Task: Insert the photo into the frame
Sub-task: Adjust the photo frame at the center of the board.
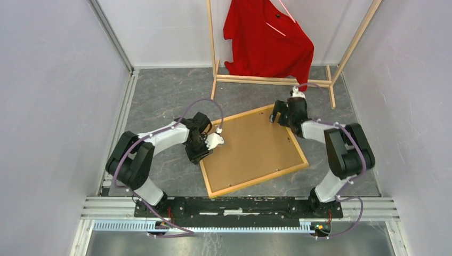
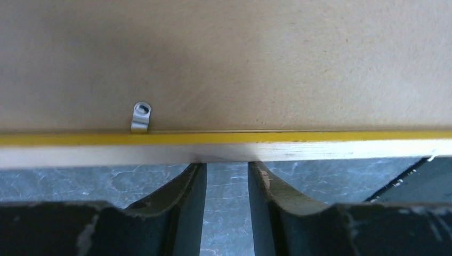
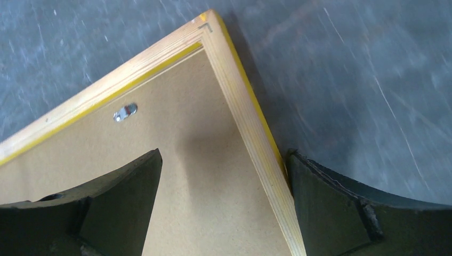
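The frame (image 1: 259, 179) lies back side up on the grey table, tilted, with a plain brown backing board (image 1: 256, 146) filling it. The photo is hidden. My left gripper (image 1: 213, 141) is at the frame's left rail. In the left wrist view its fingertips (image 2: 186, 184) stand apart against the pale wood edge (image 2: 320, 150), with only table between them. My right gripper (image 1: 278, 113) is open wide at the far right corner. It straddles the rail (image 3: 240, 101): one finger is over the board (image 3: 186, 160), the other is outside against the yellow edge.
A wooden clothes rack (image 1: 272, 80) with a red shirt (image 1: 266, 42) stands at the back, close behind the right gripper. Small metal clips (image 2: 141, 117) (image 3: 125, 112) sit on the board near the rails. White walls close in both sides.
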You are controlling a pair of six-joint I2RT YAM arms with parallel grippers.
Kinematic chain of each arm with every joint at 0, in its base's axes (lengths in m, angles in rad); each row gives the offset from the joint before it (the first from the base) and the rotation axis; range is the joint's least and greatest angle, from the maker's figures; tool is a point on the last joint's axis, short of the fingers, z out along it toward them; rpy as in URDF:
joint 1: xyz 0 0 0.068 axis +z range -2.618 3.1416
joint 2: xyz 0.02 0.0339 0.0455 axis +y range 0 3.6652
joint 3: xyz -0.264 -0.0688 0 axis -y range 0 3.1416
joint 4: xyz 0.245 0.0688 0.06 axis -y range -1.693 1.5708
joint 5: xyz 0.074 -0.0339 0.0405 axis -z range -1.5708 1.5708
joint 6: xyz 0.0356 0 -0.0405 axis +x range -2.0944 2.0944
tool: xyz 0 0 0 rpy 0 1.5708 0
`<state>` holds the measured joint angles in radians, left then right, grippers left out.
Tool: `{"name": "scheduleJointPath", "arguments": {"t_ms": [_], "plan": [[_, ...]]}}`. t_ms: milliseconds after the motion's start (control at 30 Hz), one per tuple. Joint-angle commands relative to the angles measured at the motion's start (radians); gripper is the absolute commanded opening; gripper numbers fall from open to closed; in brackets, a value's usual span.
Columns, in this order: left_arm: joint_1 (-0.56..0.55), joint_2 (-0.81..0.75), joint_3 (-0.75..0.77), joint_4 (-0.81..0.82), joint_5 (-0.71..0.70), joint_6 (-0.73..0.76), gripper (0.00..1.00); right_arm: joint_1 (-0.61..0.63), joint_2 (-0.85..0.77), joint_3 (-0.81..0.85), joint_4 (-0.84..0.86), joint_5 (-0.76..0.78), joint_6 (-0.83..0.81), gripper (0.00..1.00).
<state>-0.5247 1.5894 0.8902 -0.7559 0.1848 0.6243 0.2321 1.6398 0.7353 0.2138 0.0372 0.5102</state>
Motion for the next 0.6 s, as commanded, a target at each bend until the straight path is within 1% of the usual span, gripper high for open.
{"name": "scheduleJointPath", "arguments": {"t_ms": [0, 100, 133, 200, 267, 400, 433, 467, 567], "plan": [[-0.121, 0.090, 0.072, 0.078, 0.126, -0.050, 0.42, 0.140, 0.137, 0.229, -0.044, -0.205, 0.012, 0.92], [-0.136, 0.110, 0.091, 0.033, 0.133, -0.025, 0.48, 0.170, 0.221, 0.365, -0.123, -0.194, -0.047, 0.94], [-0.136, 0.109, 0.092, 0.013, 0.132, -0.012, 0.54, 0.173, 0.241, 0.396, -0.144, -0.182, -0.066, 0.98], [-0.138, 0.103, 0.087, -0.029, 0.099, 0.017, 0.64, 0.175, 0.251, 0.436, -0.169, -0.142, -0.109, 0.98], [-0.137, 0.088, 0.085, -0.069, 0.052, 0.046, 0.66, 0.173, 0.236, 0.453, -0.194, -0.081, -0.147, 0.98], [-0.134, 0.019, 0.084, -0.126, 0.023, 0.090, 0.68, 0.162, 0.146, 0.444, -0.268, 0.030, -0.186, 0.98], [-0.131, 0.009, 0.100, -0.152, 0.020, 0.097, 0.70, 0.159, 0.109, 0.428, -0.274, 0.051, -0.184, 0.98], [-0.128, 0.007, 0.124, -0.212, 0.024, 0.112, 0.71, 0.156, 0.074, 0.402, -0.275, 0.069, -0.179, 0.98], [-0.111, 0.020, 0.199, -0.312, 0.030, 0.150, 0.70, 0.144, -0.003, 0.336, -0.276, 0.099, -0.172, 0.98]]}}
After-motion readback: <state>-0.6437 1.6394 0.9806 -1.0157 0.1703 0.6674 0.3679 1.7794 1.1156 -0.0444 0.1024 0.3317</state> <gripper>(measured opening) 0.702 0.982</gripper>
